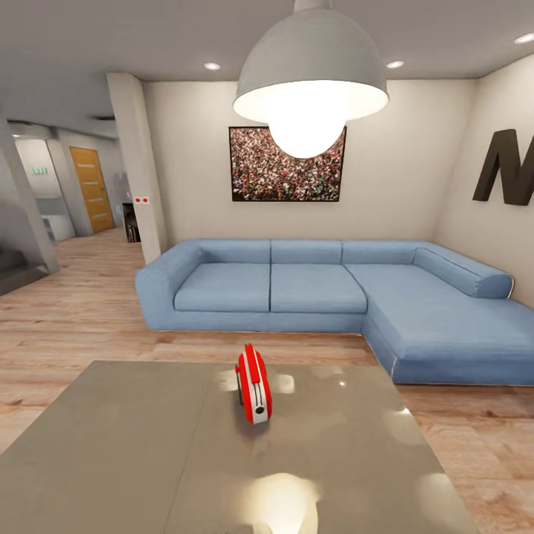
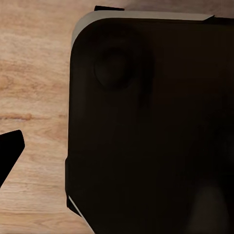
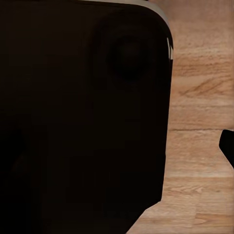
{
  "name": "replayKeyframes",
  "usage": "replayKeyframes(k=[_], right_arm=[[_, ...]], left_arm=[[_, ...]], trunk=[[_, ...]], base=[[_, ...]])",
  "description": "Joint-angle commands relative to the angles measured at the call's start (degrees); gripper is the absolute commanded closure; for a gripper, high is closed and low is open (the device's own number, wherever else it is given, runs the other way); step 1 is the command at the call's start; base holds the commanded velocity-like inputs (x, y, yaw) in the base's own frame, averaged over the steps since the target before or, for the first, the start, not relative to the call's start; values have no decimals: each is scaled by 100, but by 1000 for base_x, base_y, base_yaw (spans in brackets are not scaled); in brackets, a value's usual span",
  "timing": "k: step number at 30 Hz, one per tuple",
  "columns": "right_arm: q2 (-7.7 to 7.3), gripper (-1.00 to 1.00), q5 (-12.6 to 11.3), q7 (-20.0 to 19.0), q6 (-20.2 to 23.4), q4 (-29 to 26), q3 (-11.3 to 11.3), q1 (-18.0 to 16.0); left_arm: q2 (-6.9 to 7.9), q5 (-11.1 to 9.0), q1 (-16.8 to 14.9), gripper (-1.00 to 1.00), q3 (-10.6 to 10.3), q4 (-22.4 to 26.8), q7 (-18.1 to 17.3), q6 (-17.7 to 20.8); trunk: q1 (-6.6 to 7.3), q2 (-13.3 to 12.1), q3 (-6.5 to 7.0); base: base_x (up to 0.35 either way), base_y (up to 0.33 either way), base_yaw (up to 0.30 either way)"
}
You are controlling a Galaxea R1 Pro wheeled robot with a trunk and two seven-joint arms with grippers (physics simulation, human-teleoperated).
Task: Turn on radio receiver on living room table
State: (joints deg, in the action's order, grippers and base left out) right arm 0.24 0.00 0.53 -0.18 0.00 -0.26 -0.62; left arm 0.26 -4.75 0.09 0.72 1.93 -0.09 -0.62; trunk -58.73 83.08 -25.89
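The red radio receiver [image 1: 254,386] stands upright on the table [image 1: 133,445], near the middle of its far part, with its white-striped narrow edge turned toward me. The glossy grey-brown top reflects the lamp. In the left wrist view a dark fingertip [image 2: 9,153] pokes in beside my own dark body [image 2: 151,126], above the wood floor [image 2: 34,73]. The right wrist view has a dark fingertip [image 3: 229,148] at its edge, next to that same dark bulk [image 3: 83,112]. Neither view lets me judge how the jaws stand.
Behind the table a blue L-shaped sofa [image 1: 311,289] runs along the beige wall under a framed crowd photo [image 1: 285,167]. A large pendant lamp [image 1: 310,81] hangs close in front. A hallway with a wooden door [image 1: 93,189] opens at the left.
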Motion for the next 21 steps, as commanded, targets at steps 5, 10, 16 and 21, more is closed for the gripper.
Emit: replayKeyframes(k=[5, 10, 16, 21], right_arm=[[1, -100, 0, 0, 0, 0, 0, 0], [-1, -100, 0, 0, 0, 0, 0, 0], [0, -100, 0, 0, 0, 0, 0, 0], [-1, -100, 0, 0, 0, 0, 0, 0]], left_arm=[[0, -2, 0, -100, -1, 0, 0, 0], [-1, 0, 0, -100, 5, 0, 0, 0], [0, -2, 2, -100, 7, 0, 0, 0], [2, -8, 0, -100, 15, 0, 0, 0]], trunk=[[0, 0, 0], [0, 0, 0], [0, 0, 0], [0, 0, 0]], base=[[0, 0, 0], [0, 0, 0], [4, 0, 0], [192, 19, 0]])
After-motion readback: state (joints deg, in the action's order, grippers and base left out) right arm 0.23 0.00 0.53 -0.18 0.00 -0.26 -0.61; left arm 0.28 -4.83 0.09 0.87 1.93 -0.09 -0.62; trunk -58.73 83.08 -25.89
